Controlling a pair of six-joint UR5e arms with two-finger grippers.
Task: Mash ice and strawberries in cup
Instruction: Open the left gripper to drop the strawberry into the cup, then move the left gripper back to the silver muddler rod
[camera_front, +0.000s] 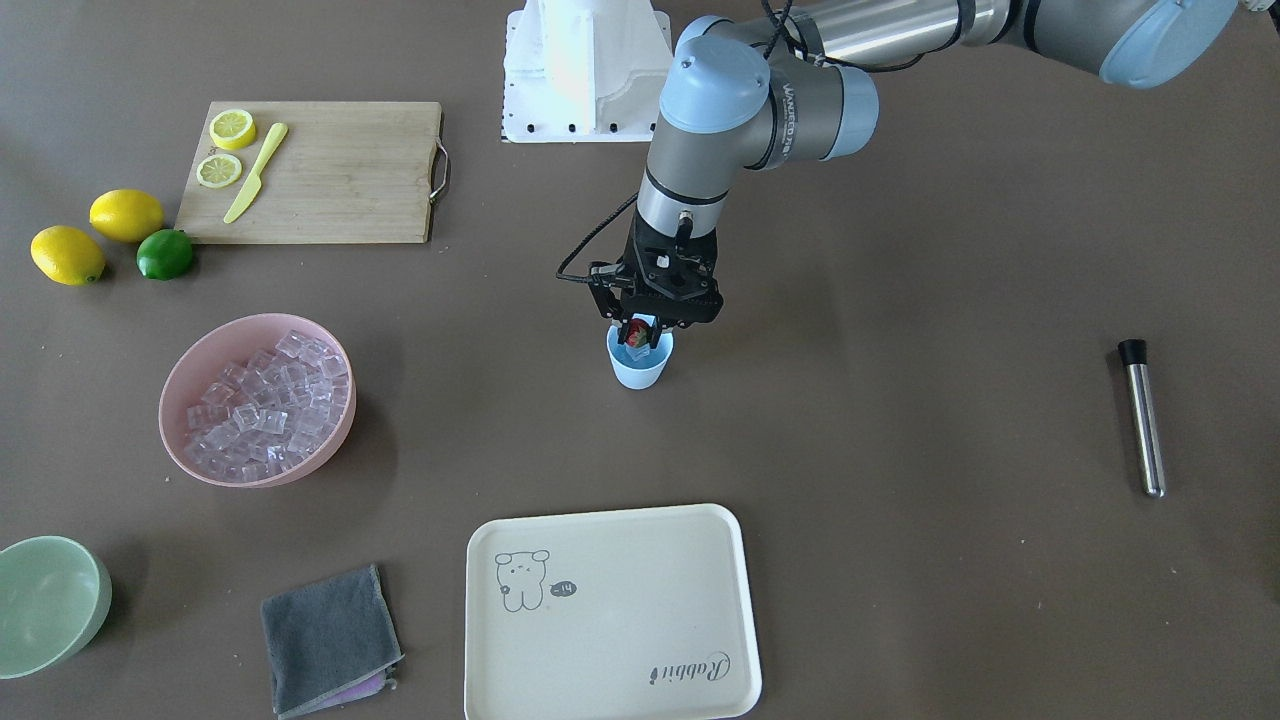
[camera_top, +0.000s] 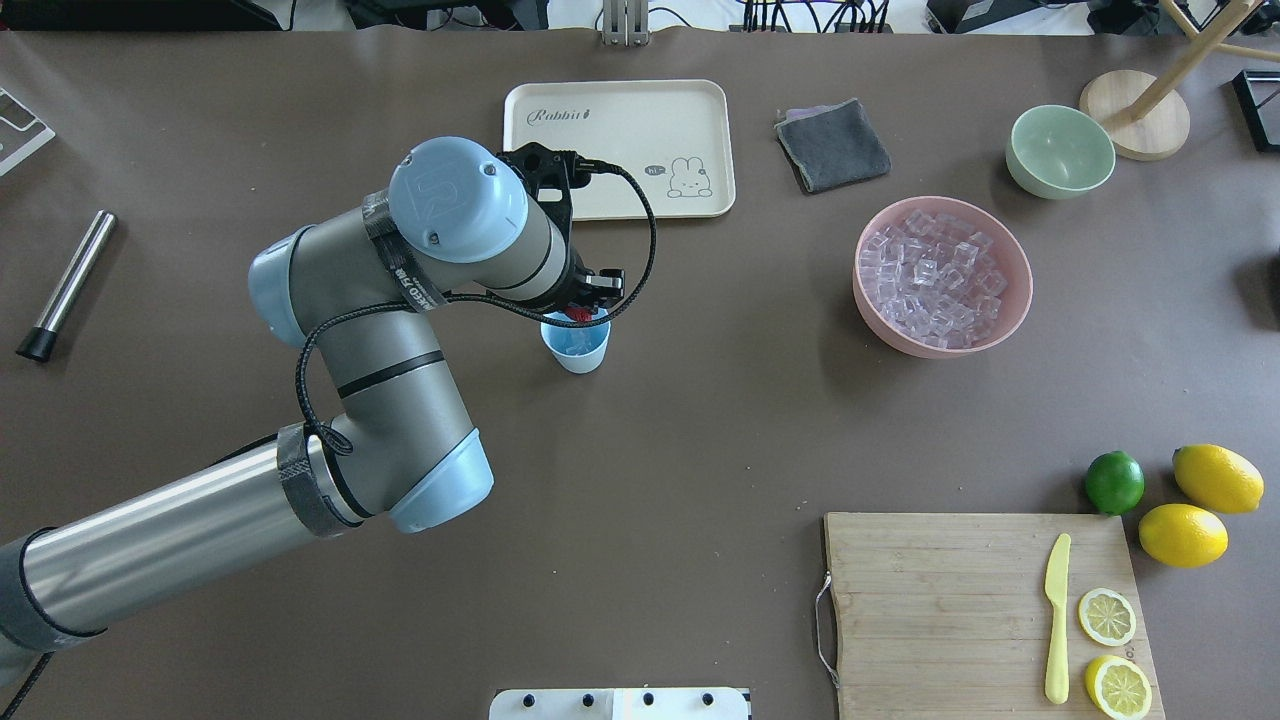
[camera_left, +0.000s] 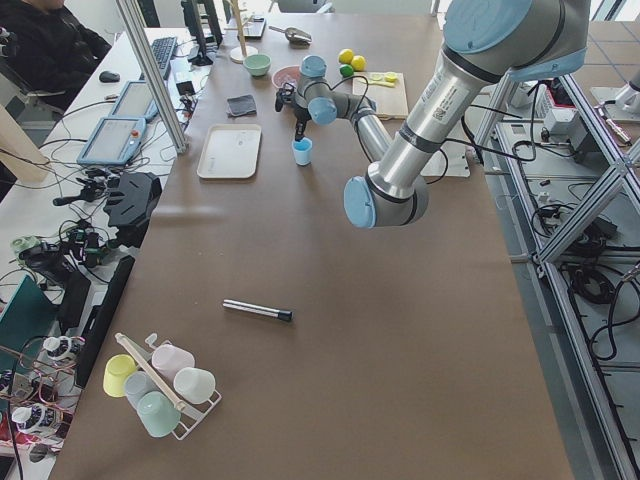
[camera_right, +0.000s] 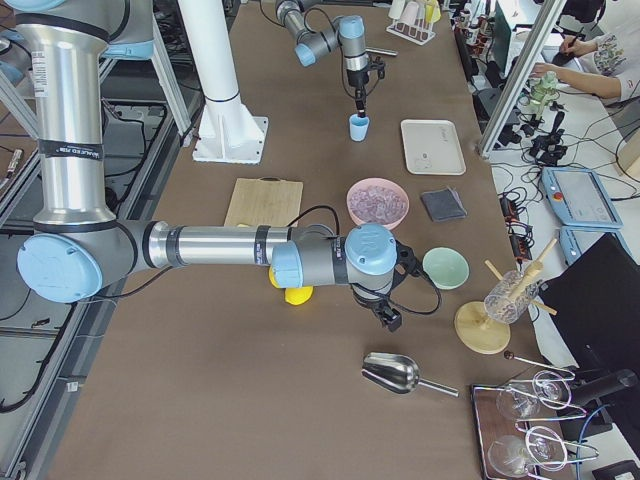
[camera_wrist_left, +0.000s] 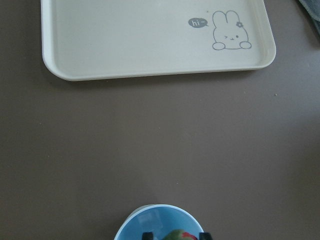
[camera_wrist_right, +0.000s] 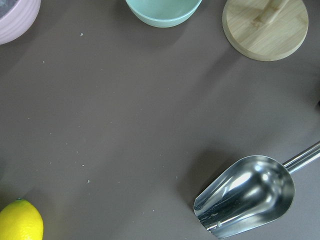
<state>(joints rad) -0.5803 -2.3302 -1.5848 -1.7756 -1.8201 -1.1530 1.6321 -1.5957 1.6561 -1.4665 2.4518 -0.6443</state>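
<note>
The light blue cup (camera_front: 638, 370) stands mid-table; it also shows in the overhead view (camera_top: 580, 352) and the left wrist view (camera_wrist_left: 145, 222). My left gripper (camera_front: 637, 330) hangs right over its mouth, shut on the red strawberry (camera_front: 636, 336), whose green cap shows between the fingertips in the left wrist view (camera_wrist_left: 178, 235). The ice (camera_front: 268, 400) fills the pink bowl (camera_front: 176, 385), apart from the cup. My right gripper (camera_right: 386, 314) is far off near a steel scoop (camera_wrist_right: 245, 195); I cannot tell whether it is open or shut.
A cream tray (camera_front: 610, 620) lies just beyond the cup. A metal muddler (camera_front: 1143, 420), a grey cloth (camera_front: 330, 640), a pale green bowl (camera_front: 50, 600), and a cutting board (camera_front: 340, 180) with lemon slices and a knife lie around.
</note>
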